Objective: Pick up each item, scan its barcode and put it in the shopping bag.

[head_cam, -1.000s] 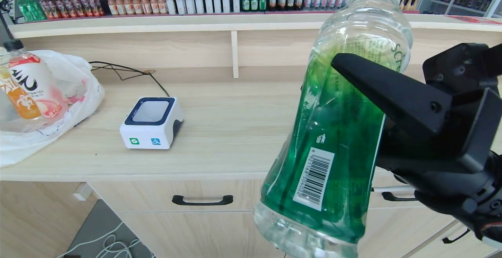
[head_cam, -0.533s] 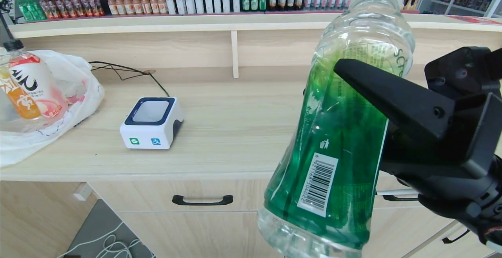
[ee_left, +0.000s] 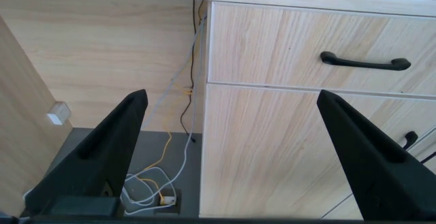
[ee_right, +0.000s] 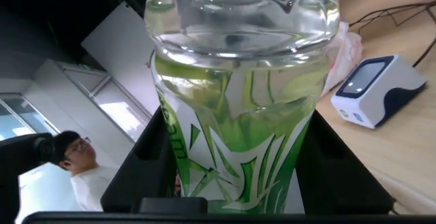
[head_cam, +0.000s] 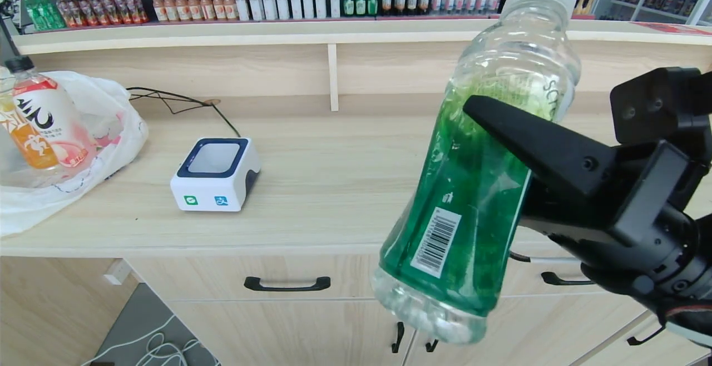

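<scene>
My right gripper [head_cam: 503,149] is shut on a clear bottle with a green label [head_cam: 473,188], held up close in the head view, tilted, cap end up. Its barcode [head_cam: 435,242] faces the head camera near the base. In the right wrist view the bottle [ee_right: 238,115] sits between the black fingers [ee_right: 146,163]. The white and blue scanner [head_cam: 216,174] rests on the counter to the left, also seen as the scanner [ee_right: 378,91]. A white shopping bag [head_cam: 100,127] at far left holds an orange bottle and a pink one [head_cam: 47,121]. My left gripper [ee_left: 231,156] hangs open below the counter, facing the drawers.
The wooden counter [head_cam: 334,188] has a raised back ledge [head_cam: 334,32] with a row of bottles behind it. A black cable [head_cam: 178,102] runs from the scanner to the back. Drawers with black handles [head_cam: 286,283] lie under the counter's front edge.
The green bottle has tilted further, its base swinging up and toward the left, and the barcode has shifted up. The right gripper turned with it. Scanner and bag stayed put.
</scene>
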You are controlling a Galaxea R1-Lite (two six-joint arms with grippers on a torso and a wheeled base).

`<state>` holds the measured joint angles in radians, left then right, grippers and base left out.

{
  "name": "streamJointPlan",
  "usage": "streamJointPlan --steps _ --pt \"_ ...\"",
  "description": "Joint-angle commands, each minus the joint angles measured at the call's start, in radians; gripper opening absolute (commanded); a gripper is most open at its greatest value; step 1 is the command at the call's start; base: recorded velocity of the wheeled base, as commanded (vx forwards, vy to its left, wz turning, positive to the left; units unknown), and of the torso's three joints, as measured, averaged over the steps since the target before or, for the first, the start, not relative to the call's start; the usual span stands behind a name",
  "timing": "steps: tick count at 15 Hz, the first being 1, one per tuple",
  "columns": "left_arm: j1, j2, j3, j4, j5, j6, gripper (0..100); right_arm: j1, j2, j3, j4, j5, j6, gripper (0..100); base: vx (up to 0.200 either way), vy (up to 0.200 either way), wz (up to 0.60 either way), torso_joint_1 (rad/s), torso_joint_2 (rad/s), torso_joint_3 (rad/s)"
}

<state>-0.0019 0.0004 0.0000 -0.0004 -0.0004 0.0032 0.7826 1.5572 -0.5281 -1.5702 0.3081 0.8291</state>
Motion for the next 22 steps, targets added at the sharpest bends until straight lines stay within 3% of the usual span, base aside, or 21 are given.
streamJointPlan --steps 1,3,10,16,19,22 --pt "0.0 0.0 0.0 0.0 0.0 0.0 100 -0.051 0.05 0.007 -0.001 -0.001 -0.085 0 0.0 0.0 0.0 0.0 0.0 0.0" --pt "0.0 0.0 0.0 -0.001 0.0 0.0 100 -0.063 0.044 0.011 -0.001 -0.01 -0.13 0 0.0 0.0 0.0 0.0 0.0 0.0" --pt "0.0 0.0 0.0 0.0 -0.001 0.004 100 -0.167 0.017 0.045 -0.001 -0.127 -0.541 0 0.0 0.0 0.0 0.0 0.0 0.0" --pt "0.0 0.0 0.0 0.0 -0.001 0.004 100 -0.201 -0.086 0.025 0.157 -0.31 -0.843 0 0.0 0.0 0.0 0.0 0.0 0.0" --pt "0.0 0.0 0.0 0.0 -0.001 0.004 100 -0.255 -0.106 0.025 0.159 -0.4 -0.91 0 0.0 0.0 0.0 0.0 0.0 0.0" --pt "0.0 0.0 0.0 0.0 0.0 0.001 100 -0.259 -0.12 0.011 0.156 -0.409 -0.944 0 0.0 0.0 0.0 0.0 0.0 0.0"
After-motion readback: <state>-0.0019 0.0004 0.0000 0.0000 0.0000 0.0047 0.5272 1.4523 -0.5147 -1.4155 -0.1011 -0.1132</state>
